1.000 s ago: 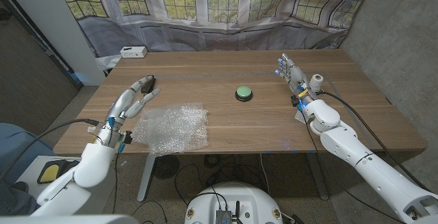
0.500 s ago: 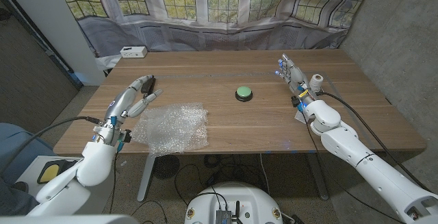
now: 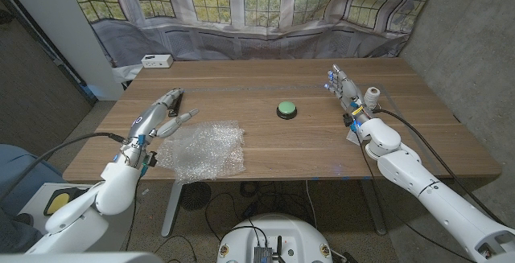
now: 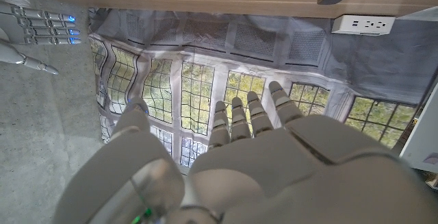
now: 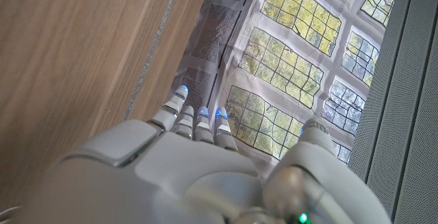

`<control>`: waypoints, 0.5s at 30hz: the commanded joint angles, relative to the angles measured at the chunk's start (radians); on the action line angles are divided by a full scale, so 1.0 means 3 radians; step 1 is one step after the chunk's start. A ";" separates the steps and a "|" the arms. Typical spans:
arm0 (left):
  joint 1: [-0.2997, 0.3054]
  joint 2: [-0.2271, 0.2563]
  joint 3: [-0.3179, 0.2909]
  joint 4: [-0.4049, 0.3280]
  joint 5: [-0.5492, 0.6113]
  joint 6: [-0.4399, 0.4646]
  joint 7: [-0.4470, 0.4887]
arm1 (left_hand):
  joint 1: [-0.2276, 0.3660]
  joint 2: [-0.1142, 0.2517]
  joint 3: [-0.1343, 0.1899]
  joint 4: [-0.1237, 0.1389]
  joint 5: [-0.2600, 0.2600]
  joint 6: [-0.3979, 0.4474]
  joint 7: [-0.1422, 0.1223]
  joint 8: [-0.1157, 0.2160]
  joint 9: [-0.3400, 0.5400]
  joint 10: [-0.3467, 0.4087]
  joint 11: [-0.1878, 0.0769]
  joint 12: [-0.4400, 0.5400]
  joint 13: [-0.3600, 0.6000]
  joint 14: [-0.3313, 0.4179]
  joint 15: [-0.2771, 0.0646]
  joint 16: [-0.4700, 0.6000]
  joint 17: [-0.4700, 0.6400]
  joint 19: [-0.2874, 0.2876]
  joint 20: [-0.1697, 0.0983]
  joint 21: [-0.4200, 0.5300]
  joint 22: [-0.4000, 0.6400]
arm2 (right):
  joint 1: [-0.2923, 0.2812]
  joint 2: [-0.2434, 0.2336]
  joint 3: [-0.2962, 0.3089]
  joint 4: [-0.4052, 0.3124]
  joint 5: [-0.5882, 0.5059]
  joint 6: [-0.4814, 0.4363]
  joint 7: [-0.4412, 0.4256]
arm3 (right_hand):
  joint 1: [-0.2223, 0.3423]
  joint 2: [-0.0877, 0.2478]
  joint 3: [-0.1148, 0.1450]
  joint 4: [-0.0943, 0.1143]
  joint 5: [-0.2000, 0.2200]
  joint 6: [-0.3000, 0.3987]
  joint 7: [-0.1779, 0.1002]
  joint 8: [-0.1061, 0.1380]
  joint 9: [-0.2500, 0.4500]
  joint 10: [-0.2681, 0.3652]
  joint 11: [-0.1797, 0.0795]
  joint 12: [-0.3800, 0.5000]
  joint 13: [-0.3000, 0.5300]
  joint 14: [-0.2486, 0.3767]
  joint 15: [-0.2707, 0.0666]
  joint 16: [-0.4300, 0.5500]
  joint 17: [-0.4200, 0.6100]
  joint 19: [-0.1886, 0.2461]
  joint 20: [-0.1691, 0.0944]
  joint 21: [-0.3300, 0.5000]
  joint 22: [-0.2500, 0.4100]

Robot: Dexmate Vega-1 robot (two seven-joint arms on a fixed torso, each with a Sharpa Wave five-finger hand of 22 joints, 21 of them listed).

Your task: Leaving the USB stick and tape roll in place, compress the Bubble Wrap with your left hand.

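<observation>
Leaded windows and a grey curtain are backing the wooden worktop (image 3: 322,146) I'm working over. Taking the green button (image 3: 286,109) as my landmark: the Bubble Wrap (image 3: 205,149) is lying crumpled to its left and nearer me, close to the worktop's front edge. A small dark item (image 3: 178,96) is sitting further left of the button, toward the back; prob the USB stick, too small to confirm. A white roll (image 3: 371,96) is standing well right of the button, likely the tape roll.

My left robot hand (image 3: 163,113) is hanging left of the button, just beside the wrap's far-left corner, fingers spread and holding nothing; it's not touching the sheet. In the left wrist view its fingers (image 4: 248,118) are pointing out at the windows, w/ the worktop edge beyond. The right robot hand (image 3: 342,86) is sitting right of the button, next to the white roll, fingers straight and apart, gripping nothing.

Step in hand, as I'm judging it: approach phase, compression not yet started. Next move is calling for bringing the left palm in over the wrap's middle, then pressing down or closing the fingers on it. I'm needing to steer clear of the dark item right behind the hand, and keep the right arm parked so the roll isn't getting nudged.
</observation>
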 commanded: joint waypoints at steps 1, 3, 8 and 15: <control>0.0043 0.0216 0.0034 -0.0178 -0.0008 0.0386 -0.0278 | 0.0045 -0.0035 0.0001 -0.0028 0.0017 -0.0080 -0.0004 -0.0005 0.0006 -0.0056 0.0012 -0.0016 0.0012 -0.0060 -0.0007 -0.0019 0.0011 -0.0030 0.0012 0.0006 0.0019 | 0.0007 0.0036 0.0000 0.0061 0.0027 0.0034 0.0012 | 0.0026 -0.0024 0.0021 0.0002 0.0007 0.0024 -0.0026 -0.0006 0.0008 0.0011 0.0006 -0.0005 0.0009 0.0020 0.0000 0.0007 0.0015 0.0018 0.0011 -0.0003 0.0013; 0.0036 0.0251 0.0045 -0.0196 -0.0004 0.0449 -0.0325 | 0.0085 -0.0035 0.0015 -0.0041 0.0020 -0.0115 0.0002 -0.0002 0.0007 -0.0078 -0.0003 -0.0016 0.0014 -0.0080 -0.0018 -0.0018 0.0011 -0.0035 0.0012 0.0005 0.0019 | 0.0009 0.0035 -0.0003 0.0074 0.0022 0.0038 0.0016 | 0.0026 -0.0023 0.0021 0.0002 0.0008 0.0025 -0.0027 -0.0006 0.0008 0.0014 0.0008 -0.0004 0.0009 0.0022 0.0002 0.0008 0.0015 0.0018 0.0015 -0.0004 0.0013; 0.0016 0.0323 0.0080 -0.0188 -0.0012 0.0512 -0.0369 | 0.0154 -0.0034 0.0039 -0.0062 0.0026 -0.0167 0.0002 0.0003 0.0008 -0.0105 -0.0017 -0.0016 0.0016 -0.0090 -0.0028 -0.0011 0.0011 -0.0037 0.0011 0.0006 0.0018 | 0.0010 0.0042 -0.0002 0.0079 0.0032 0.0033 0.0012 | 0.0027 -0.0023 0.0022 0.0001 0.0008 0.0027 -0.0029 -0.0006 0.0008 0.0015 0.0003 -0.0005 0.0009 0.0021 0.0003 0.0006 0.0015 0.0019 0.0019 -0.0004 0.0014; 0.0001 0.0423 0.0121 -0.0218 -0.0020 0.0635 -0.0456 | 0.0222 -0.0043 0.0057 -0.0079 0.0030 -0.0209 -0.0010 0.0009 0.0008 -0.0124 -0.0028 -0.0013 0.0018 -0.0101 -0.0039 -0.0007 0.0010 -0.0029 0.0009 0.0009 0.0016 | 0.0018 0.0042 -0.0007 0.0091 0.0024 0.0045 0.0021 | 0.0025 -0.0025 0.0021 0.0002 0.0007 0.0029 -0.0033 -0.0006 0.0008 0.0018 0.0001 -0.0005 0.0009 0.0023 0.0003 0.0006 0.0015 0.0018 0.0024 -0.0005 0.0014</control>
